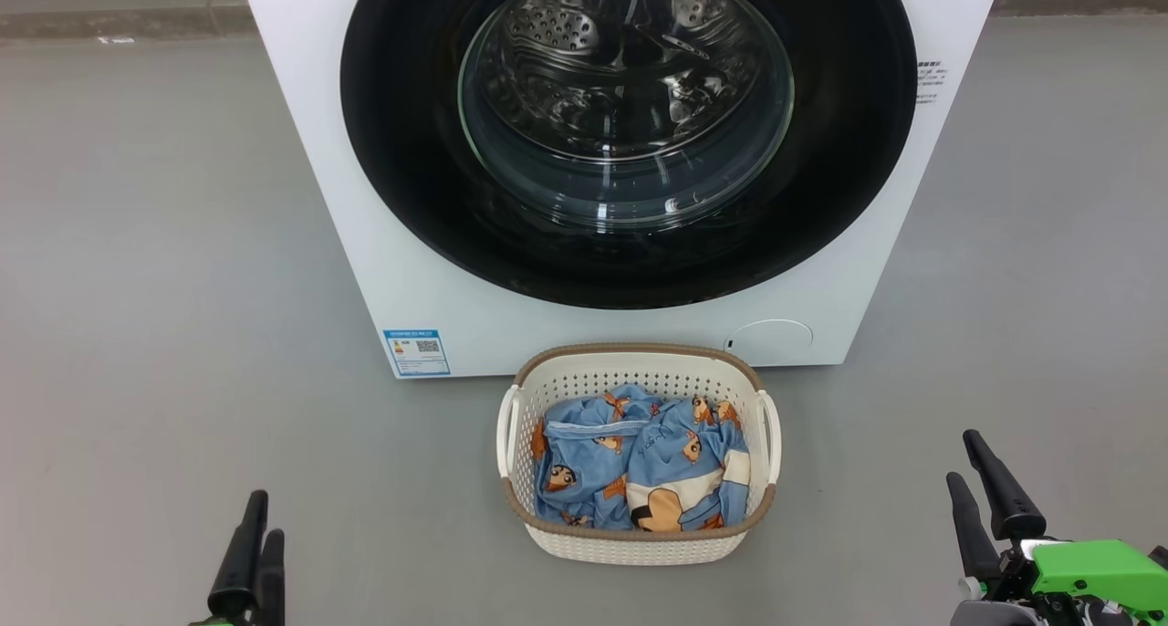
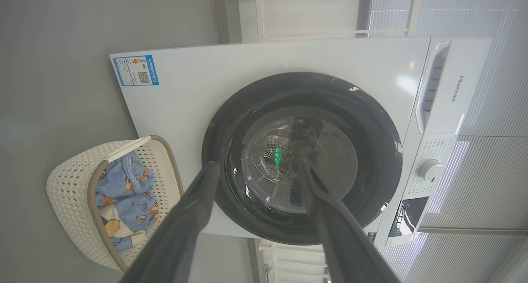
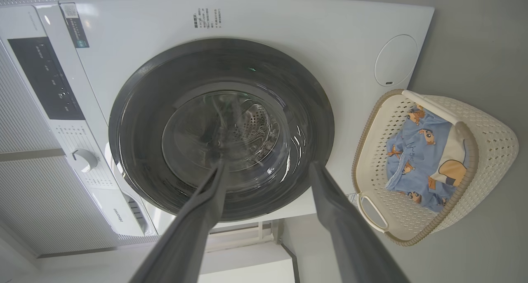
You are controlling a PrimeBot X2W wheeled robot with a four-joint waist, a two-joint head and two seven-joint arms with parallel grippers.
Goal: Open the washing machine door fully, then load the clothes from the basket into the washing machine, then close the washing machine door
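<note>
The white washing machine (image 1: 315, 179) stands straight ahead. Its round black washing machine door (image 1: 401, 151) lies closed flat against the front, and the steel drum shows through the glass window (image 1: 630, 106). On the floor in front sits the cream basket (image 1: 639, 350), holding the light blue cartoon-print clothes (image 1: 639, 466). My left gripper (image 1: 265, 516) hovers low at the left and my right gripper (image 1: 964, 457) low at the right. Both are empty and well short of the basket. The left wrist view looks at the door (image 2: 371, 159) and basket (image 2: 70, 184); the right wrist view also has the door (image 3: 136, 122) and clothes (image 3: 416, 159).
Bare grey floor (image 1: 155, 288) runs on both sides of the machine and the basket. A blue label sticker (image 1: 416, 352) sits at the machine's lower left corner and a round service flap (image 1: 771, 341) at its lower right. The control knob (image 2: 430, 170) and panel are at the machine's top.
</note>
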